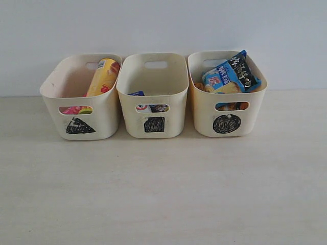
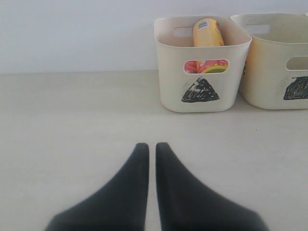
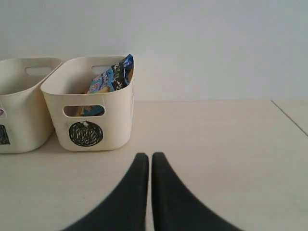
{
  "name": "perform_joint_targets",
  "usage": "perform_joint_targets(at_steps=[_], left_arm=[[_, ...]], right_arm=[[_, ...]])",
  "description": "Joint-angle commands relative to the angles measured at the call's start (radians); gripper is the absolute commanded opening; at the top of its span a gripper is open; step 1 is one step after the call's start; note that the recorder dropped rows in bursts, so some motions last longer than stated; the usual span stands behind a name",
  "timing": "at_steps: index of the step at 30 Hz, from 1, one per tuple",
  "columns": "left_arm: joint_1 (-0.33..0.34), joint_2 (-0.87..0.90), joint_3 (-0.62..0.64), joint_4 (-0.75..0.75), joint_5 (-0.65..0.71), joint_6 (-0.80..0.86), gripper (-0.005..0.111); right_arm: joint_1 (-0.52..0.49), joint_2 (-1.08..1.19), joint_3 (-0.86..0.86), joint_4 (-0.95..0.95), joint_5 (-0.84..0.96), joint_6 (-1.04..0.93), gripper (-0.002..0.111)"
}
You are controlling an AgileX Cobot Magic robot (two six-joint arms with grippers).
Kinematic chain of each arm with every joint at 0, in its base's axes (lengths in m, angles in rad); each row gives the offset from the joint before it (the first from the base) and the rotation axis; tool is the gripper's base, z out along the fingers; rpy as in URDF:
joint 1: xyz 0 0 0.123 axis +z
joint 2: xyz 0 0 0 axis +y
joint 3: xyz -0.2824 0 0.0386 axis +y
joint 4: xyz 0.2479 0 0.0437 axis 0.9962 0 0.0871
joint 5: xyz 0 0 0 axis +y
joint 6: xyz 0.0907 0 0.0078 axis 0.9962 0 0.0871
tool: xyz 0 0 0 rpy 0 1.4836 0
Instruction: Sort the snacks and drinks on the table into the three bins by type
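Left claw (image 2: 147, 147) pressed closed, holding nothing, right claw (image 3: 145, 156) closed, empty, both over table (image 2: 72, 120)

left gripper (image 2: 151, 146): matte black, two smooth halves, wide at base, curving into narrow rounded tips. right gripper (image 3: 149, 156): same colour, same shape.

Left gripper (image 2: 151, 147) and right gripper (image 3: 147, 156) both are up off the table, jaws closed together, holding nothing.

Yellow-orange tube (image 1: 103, 76) in triangle bin (image 1: 51, 104), carton (image 1: 137, 94) in square bin (image 1: 176, 109), blue bag (image 1: 230, 76) in circle bin (image 1: 202, 115).
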Motion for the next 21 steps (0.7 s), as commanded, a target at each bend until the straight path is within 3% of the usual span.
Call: perform_joint_targets(at_steps=[1,6,21], left_arm=[[0.003,-0.003,0.004,0.0,-0.003,0.009,0.004],[0.003,-0.003,0.004,0.0,-0.003,0.009,0.004],[0.003,-0.003,0.004,0.0,-0.003,0.009,0.004]], right_arm=[[-0.004,-0.043,0.057,0.0,-0.012,-0.002,0.0],[-0.004,-0.054,0.136,0.0,-0.04,-0.002,0.0],[-0.004,-0.054,0.14,0.017,0.034,-0.047,0.0]])
